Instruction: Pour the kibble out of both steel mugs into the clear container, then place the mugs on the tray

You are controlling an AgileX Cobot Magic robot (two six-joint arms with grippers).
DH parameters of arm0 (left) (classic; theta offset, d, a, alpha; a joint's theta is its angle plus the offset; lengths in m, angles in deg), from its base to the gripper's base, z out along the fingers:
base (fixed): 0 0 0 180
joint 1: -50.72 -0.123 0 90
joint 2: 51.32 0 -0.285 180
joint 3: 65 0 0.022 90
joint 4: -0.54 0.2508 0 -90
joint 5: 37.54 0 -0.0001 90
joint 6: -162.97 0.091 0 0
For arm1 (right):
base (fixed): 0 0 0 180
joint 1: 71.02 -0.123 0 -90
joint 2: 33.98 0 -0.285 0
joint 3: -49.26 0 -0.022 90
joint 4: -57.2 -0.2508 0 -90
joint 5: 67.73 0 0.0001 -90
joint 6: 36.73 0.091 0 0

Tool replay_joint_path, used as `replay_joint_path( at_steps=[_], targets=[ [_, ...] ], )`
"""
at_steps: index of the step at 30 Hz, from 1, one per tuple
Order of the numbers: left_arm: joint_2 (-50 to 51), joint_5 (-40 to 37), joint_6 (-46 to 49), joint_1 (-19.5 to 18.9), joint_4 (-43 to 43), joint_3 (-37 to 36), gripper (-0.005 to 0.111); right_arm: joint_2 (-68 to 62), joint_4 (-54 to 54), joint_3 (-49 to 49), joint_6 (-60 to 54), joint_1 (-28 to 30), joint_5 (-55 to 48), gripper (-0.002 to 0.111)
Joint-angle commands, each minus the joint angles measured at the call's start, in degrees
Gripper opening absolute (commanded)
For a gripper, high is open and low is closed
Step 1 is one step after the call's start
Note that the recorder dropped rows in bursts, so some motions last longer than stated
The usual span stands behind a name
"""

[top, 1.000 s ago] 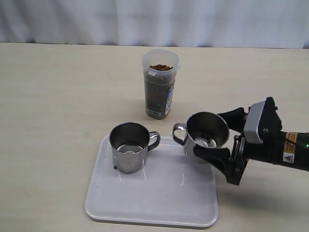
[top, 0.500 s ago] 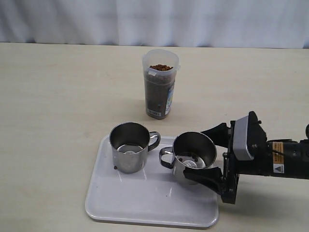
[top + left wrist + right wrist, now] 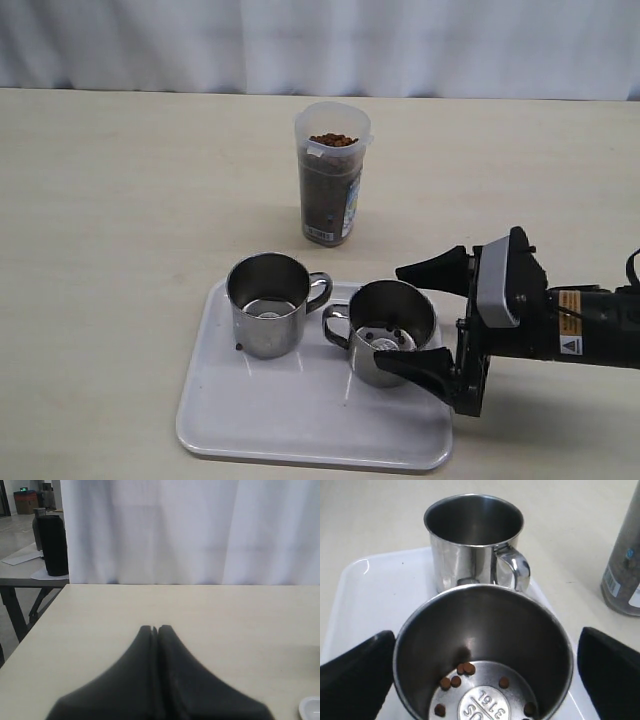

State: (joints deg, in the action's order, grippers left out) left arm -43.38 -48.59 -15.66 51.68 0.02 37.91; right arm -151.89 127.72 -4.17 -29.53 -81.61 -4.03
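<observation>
behind near mug (image 3: 485, 630), second mug (image 3: 465, 555) part-hidden

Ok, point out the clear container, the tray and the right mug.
clear container (image 3: 331, 185), exterior view, middle of its side wall.
tray (image 3: 300, 412), exterior view, bare floor near its front edge.
right mug (image 3: 481, 625), right wrist view, its inner wall.

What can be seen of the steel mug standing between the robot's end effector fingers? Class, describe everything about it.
This steel mug is short, shiny and mirror-like, with one looped handle facing the other mug. It stands upright on the white tray, nearly empty: a few brown kibble pellets lie on its stamped base. The right end effector is open, its fingers flanking the mug; whether they touch it is unclear.
</observation>
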Motion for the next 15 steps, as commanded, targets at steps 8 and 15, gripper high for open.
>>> replay_joint_path(
  at_steps=[8, 15],
  targets=[
    [-0.15, 0.65, -0.24, 0.43, -0.14, -0.13, 0.000, 8.18, 6.68, -0.27, 5.50, -0.10, -0.24, 0.079],
    [-0.15, 0.65, -0.24, 0.43, -0.14, -0.13, 0.000, 23.84, 4.71, -0.27, 28.39, -0.10, -17.13, 0.077]
  ],
)
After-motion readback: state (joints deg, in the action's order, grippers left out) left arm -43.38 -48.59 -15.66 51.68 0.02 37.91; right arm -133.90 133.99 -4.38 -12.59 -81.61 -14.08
